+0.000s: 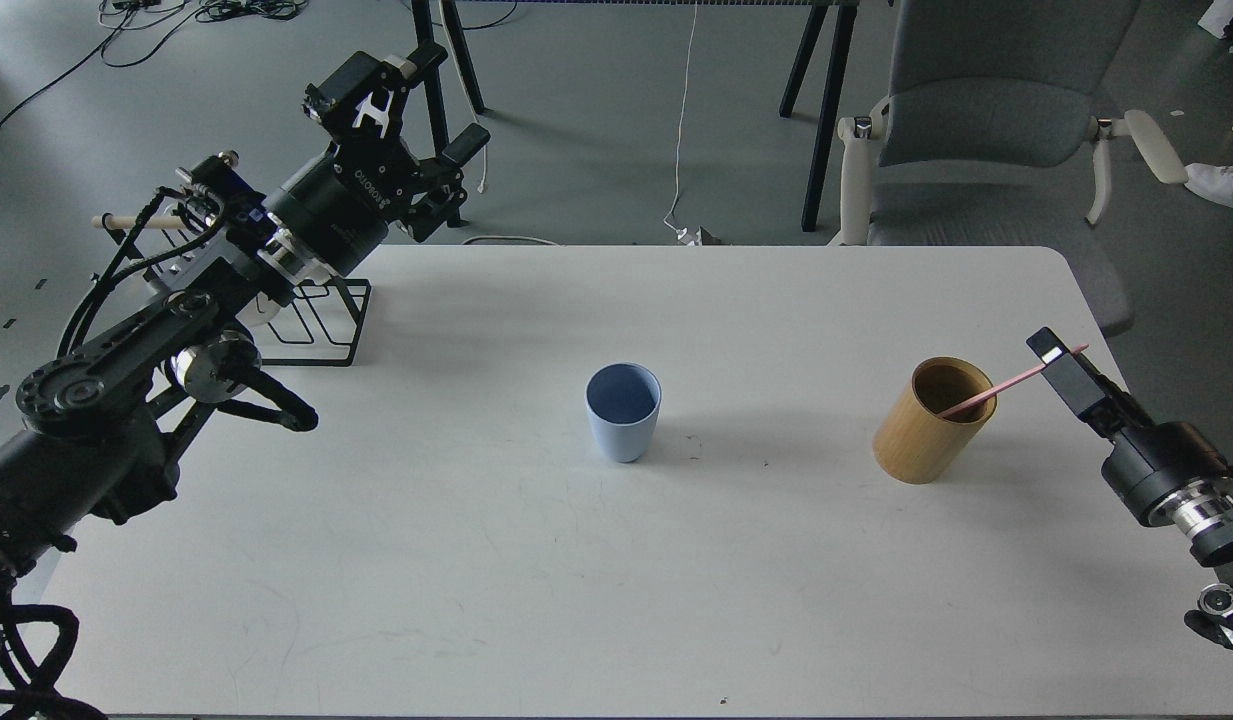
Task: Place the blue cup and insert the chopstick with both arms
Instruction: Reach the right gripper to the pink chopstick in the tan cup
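The blue cup (623, 411) stands upright and empty on the white table (476, 560), near its middle. The pink chopstick (1006, 382) leans out of a tan wooden cylinder holder (926, 425) to the cup's right, its upper end pointing right. My right gripper (1054, 357) comes in from the right edge and its dark finger tip sits at the chopstick's upper end; its fingers overlap, so I cannot tell whether they grip it. My left gripper (444, 100) is open and empty, raised above the table's far left corner, far from the cup.
A black wire rack (321, 318) with a pale wooden rod (126, 221) stands at the table's far left, partly behind my left arm. A grey office chair (986, 130) stands behind the far right edge. Black stand legs (821, 110) and a cable are on the floor behind.
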You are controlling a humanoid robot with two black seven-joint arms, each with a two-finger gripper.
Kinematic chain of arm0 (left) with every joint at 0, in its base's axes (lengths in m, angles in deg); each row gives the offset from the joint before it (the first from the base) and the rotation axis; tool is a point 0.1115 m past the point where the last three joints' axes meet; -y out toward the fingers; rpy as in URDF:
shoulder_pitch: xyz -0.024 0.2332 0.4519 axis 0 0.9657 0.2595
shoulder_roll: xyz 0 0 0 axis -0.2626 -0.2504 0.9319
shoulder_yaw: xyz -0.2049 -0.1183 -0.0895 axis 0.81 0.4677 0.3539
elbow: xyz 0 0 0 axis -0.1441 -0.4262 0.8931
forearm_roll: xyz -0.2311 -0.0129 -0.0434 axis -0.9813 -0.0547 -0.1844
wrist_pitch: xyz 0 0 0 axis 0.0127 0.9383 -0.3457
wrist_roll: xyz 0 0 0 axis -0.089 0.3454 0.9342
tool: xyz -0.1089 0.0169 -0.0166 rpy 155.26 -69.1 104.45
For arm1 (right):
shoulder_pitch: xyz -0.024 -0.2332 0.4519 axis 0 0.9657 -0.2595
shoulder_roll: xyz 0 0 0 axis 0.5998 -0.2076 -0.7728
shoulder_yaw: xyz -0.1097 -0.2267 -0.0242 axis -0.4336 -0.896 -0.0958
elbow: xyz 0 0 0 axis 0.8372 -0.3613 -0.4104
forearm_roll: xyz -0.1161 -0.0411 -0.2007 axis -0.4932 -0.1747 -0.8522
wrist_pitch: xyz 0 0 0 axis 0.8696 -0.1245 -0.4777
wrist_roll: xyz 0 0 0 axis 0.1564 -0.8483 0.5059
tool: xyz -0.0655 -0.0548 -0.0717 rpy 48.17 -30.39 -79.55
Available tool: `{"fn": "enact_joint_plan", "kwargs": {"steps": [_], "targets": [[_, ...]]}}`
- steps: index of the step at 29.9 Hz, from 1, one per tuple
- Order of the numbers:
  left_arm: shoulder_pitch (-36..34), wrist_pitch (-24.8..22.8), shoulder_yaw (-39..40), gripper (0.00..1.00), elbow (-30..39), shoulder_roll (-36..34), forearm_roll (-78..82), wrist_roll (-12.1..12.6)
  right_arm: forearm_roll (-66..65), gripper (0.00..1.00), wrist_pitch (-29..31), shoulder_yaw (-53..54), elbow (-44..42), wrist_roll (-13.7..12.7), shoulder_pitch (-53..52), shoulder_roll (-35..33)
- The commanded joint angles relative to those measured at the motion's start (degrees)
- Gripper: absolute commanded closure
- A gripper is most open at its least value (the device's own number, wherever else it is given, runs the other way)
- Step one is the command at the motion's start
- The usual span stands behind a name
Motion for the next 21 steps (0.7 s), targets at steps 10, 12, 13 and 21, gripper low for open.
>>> {"fn": "enact_joint_plan", "kwargs": {"steps": [10,12,13,21], "targets": [[0.80,0.00,0.00,0.13,-0.05,0.43,-0.04,0.00,-0.10,0.57,0.01,-1.29,-0.18,0.01,0.07,-0.03],[0.98,0.00,0.00,0.13,-0.05,0.43,-0.04,0.00,-0.10,0.61,0.01,-2.35,-0.44,0.01,-0.37,0.14],[1.07,0.00,0.00,0.13,-0.05,0.43,-0.04,0.00,-0.10,0.63,0.01,-2.35,-0.88,0.01,-0.37,0.14],[2.30,0.00,-0.09,0.13,-0.05,0.61,-0.04,0.00,-0.10,0.70,0.01,-2.62,-1.76,0.01,-1.16,1.99]]}}
